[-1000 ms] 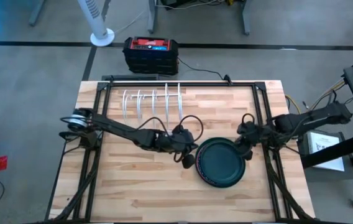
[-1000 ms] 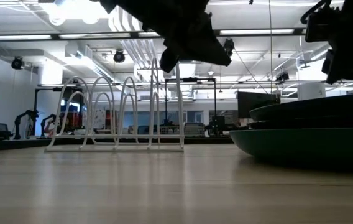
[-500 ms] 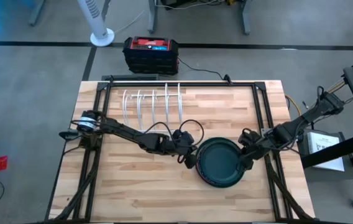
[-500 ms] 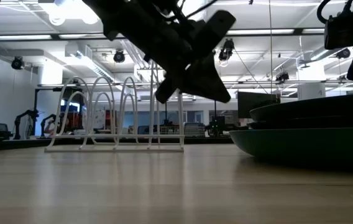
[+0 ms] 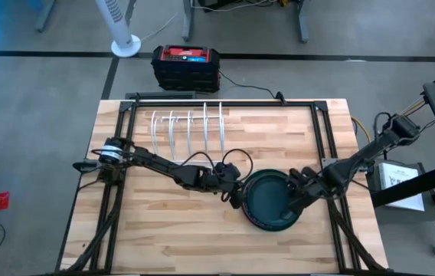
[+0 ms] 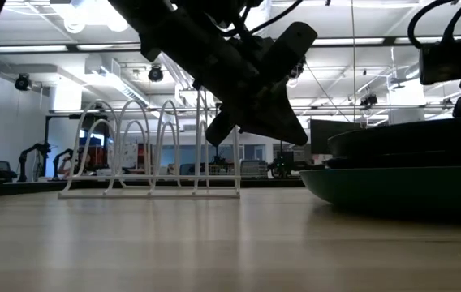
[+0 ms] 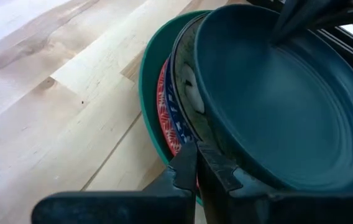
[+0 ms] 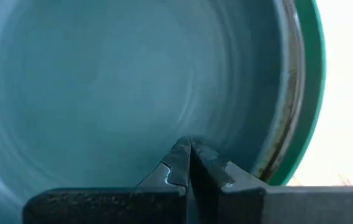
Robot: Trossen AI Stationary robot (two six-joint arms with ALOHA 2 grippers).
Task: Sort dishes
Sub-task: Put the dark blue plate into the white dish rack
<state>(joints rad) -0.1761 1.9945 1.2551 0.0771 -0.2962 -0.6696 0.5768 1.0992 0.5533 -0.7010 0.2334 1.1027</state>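
Observation:
A stack of round dishes (image 5: 269, 192) lies on the wooden table, right of the middle. The dark teal plate (image 7: 276, 106) is on top. Under it show the rims of an olive mottled plate (image 7: 181, 74), a blue-and-white one, a red-patterned one (image 7: 163, 102) and a green one (image 7: 146, 87) at the bottom. My left gripper (image 7: 196, 150) is shut, its tips at the stack's left rim (image 5: 237, 199). My right gripper (image 8: 191, 149) is shut and points down over the right part of the teal plate (image 5: 289, 208). My left gripper has its shut fingertips right at the stack's left edge, near the red and blue rims (image 7: 176, 134), slanting down from the table's left. I cannot tell whether it touches. My right gripper's shut tips stand close over the teal plate's inner surface (image 8: 164, 112); I cannot tell whether they touch it.
A white wire rack (image 5: 187, 126) stands at the table's far side, left of the middle, with nothing in its slots (image 6: 153, 154). Bare wood lies near and left of the stack. A black frame runs along the table's edges (image 5: 325, 130).
My right gripper has swung from beside the stack's right rim toward the table's near edge, sinking until it stands over the teal plate. My left gripper has come down beside the stack's left rim and has rolled. The stack has stayed in place.

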